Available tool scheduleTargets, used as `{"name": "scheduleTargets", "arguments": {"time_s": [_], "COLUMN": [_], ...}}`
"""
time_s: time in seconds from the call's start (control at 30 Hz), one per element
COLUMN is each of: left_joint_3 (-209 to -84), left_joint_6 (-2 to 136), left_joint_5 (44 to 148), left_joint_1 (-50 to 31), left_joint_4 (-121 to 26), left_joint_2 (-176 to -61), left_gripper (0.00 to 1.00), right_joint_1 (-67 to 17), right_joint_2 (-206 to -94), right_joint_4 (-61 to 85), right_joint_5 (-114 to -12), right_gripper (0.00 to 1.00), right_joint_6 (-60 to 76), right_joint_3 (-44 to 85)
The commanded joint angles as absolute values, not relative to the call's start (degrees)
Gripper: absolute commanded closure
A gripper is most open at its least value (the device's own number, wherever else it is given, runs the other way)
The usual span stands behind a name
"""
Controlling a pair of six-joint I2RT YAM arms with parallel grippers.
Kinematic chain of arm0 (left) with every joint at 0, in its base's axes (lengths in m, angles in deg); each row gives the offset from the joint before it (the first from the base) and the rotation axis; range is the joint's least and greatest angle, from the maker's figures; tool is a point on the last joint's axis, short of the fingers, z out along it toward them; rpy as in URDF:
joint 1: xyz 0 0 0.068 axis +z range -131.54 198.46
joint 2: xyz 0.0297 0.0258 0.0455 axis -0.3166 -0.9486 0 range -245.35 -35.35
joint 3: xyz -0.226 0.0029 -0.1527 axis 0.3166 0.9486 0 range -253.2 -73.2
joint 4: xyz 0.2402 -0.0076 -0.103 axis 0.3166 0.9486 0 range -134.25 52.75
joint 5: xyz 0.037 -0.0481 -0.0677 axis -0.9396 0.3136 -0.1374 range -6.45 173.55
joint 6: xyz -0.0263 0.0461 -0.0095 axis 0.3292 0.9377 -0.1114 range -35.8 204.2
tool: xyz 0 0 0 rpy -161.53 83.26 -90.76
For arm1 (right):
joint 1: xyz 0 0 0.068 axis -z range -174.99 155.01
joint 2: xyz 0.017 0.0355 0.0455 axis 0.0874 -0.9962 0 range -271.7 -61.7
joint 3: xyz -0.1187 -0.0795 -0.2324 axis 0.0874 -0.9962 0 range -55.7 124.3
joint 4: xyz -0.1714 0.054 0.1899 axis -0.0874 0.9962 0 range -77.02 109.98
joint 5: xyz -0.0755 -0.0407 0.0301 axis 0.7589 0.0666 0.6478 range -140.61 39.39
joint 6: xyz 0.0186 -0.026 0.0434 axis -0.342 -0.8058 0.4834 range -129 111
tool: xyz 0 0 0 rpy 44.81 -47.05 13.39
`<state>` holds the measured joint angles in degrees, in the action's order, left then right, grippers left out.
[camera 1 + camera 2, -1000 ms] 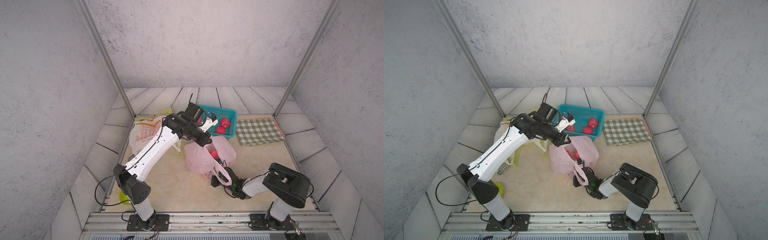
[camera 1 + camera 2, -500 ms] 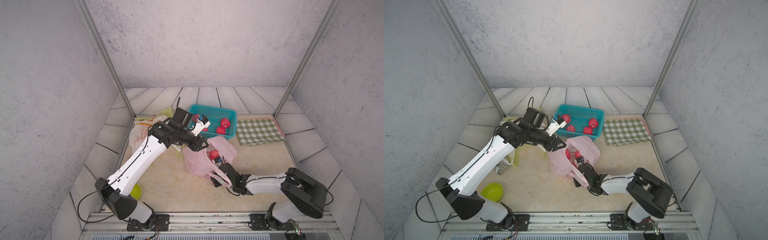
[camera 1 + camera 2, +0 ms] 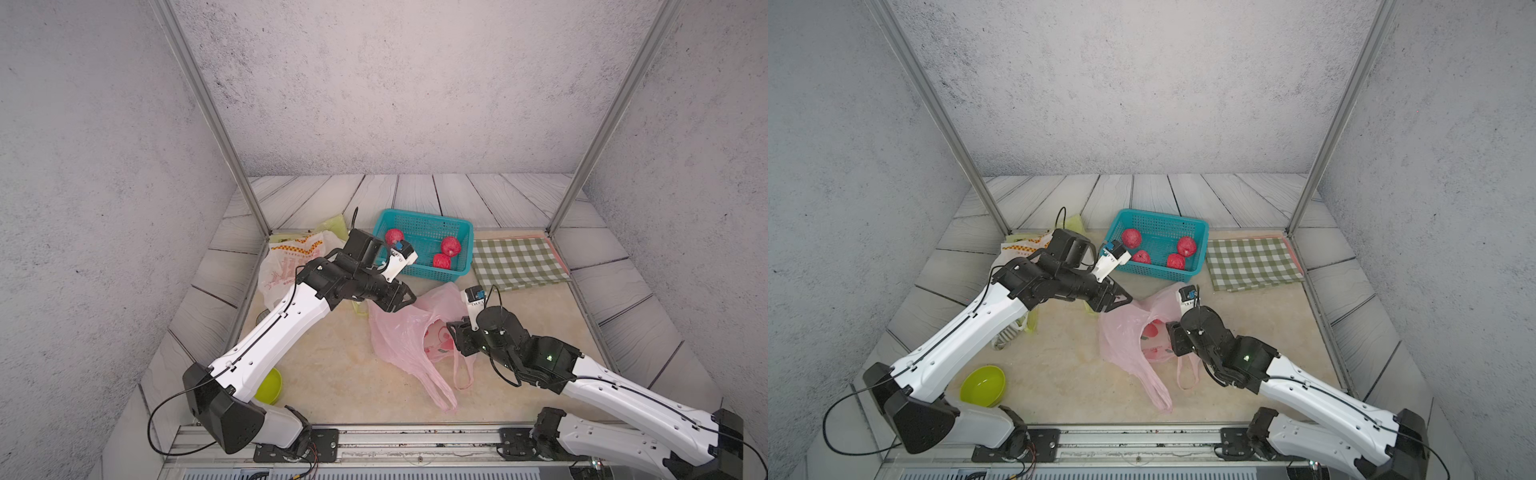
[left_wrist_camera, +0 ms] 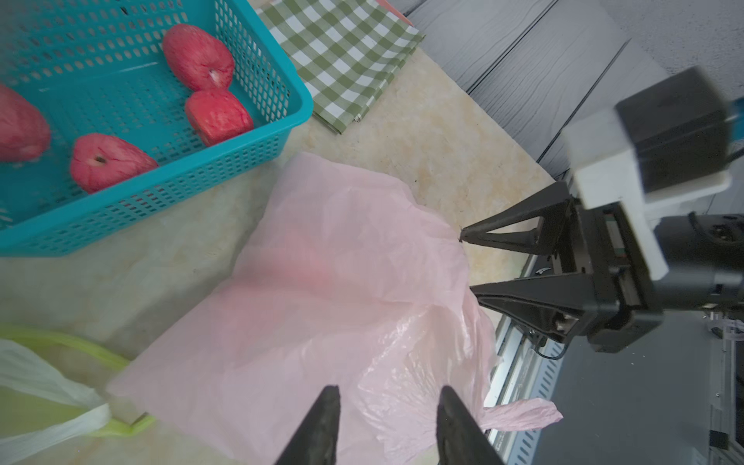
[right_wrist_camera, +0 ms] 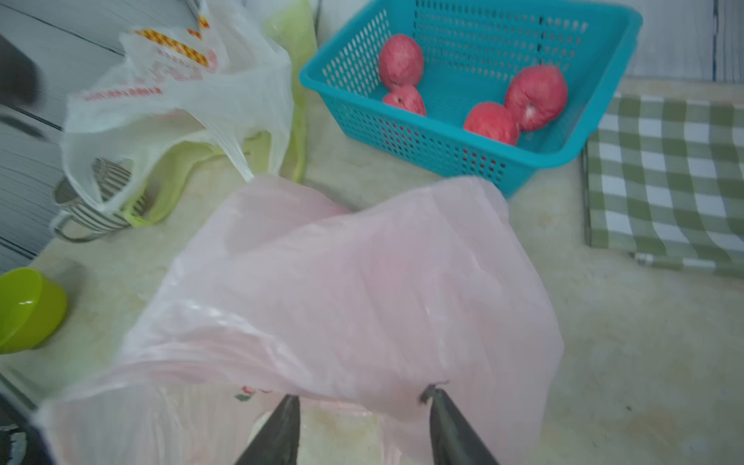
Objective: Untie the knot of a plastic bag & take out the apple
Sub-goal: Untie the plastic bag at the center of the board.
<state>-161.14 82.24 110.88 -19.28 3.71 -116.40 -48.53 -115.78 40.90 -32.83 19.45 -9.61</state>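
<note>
The pink plastic bag (image 3: 399, 332) (image 3: 1121, 336) lies slumped mid-table, mouth up, its two handles (image 3: 440, 390) loose and apart toward the front; I see no knot. The bag's print shows red inside the mouth. My left gripper (image 3: 409, 299) (image 4: 388, 398) hovers open at the bag's far-left edge, the film behind its fingers and nothing between them. My right gripper (image 3: 455, 332) (image 5: 362, 398) is open at the bag's right side, with pink film draped just past its fingertips.
A teal basket (image 3: 428, 272) holding several red apples stands behind the bag. A green checked cloth (image 3: 515, 262) lies at the back right. A white printed bag (image 3: 291, 262) and a striped mug (image 5: 96, 209) sit left. A lime bowl (image 3: 982, 386) is front left.
Both grippers went from shut to open and let go of the bag, which sank onto the table. The left arm shifted a little and the right arm stretched forward.
</note>
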Motion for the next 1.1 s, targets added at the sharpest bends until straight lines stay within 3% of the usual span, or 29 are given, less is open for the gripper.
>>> {"name": "scheduleTargets", "arguments": {"time_s": [0.0,0.07,0.13,0.27,0.5,0.7,0.93,1.07], "left_joint_3": [-164.2,-162.5,-159.6,-152.5,-144.9,-145.5,-140.9,-136.0], "left_joint_6": [82.3,82.0,81.0,72.9,60.4,58.2,56.3,56.7], "left_joint_5": [107.9,104.8,98.3,84.7,57.1,55.3,50.3,51.3], "left_joint_1": [-20.9,-24.5,-29.7,-39.2,-50.3,-52.7,-52.2,-48.9], "left_joint_4": [5.9,5.5,4.7,0.7,-3.9,-5.6,-5.8,-5.5], "left_joint_2": [-115.1,-113.5,-111.7,-110.0,-111.7,-116.9,-118.9,-115.4], "left_gripper": [0.56,0.56,0.56,0.52,0.45,0.44,0.45,0.47], "right_joint_1": [-48.4,-48.4,-48.4,-48.4,-48.9,-49.0,-47.9,-42.0], "right_joint_2": [-114.8,-113.1,-111.1,-108.4,-109.7,-115.3,-125.0,-126.6], "right_joint_4": [48.7,48.6,48.4,45.7,42.0,38.6,33.3,34.3], "right_joint_5": [-31.5,-31.5,-30.3,-31.1,-26.2,-18.3,-17.9,-20.6], "right_gripper": [0.42,0.38,0.26,0.11,0.06,0.01,0.01,0.01], "right_joint_6": [20.7,22.2,23.6,24.6,28.8,30.8,28.8,27.4], "right_joint_3": [-11.4,-13.7,-16.1,-20.1,-20.7,-19.3,-18.4,-17.1]}}
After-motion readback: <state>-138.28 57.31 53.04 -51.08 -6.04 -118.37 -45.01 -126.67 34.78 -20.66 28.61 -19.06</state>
